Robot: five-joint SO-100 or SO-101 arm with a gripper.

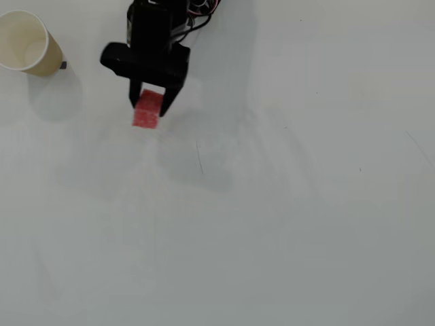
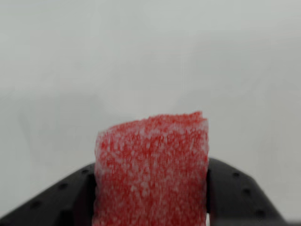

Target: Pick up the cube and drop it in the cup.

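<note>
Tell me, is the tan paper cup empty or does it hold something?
Empty: in the overhead view the tan paper cup shows only its cream-white inside.

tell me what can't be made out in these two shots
- Bottom of the cube, wrist view: cut off by the lower edge.
- How high the cube is lifted off the table: neither view settles it.
- Left side of the cup, overhead view: cut by the picture's edge.
- Cup, wrist view: outside the picture.
</note>
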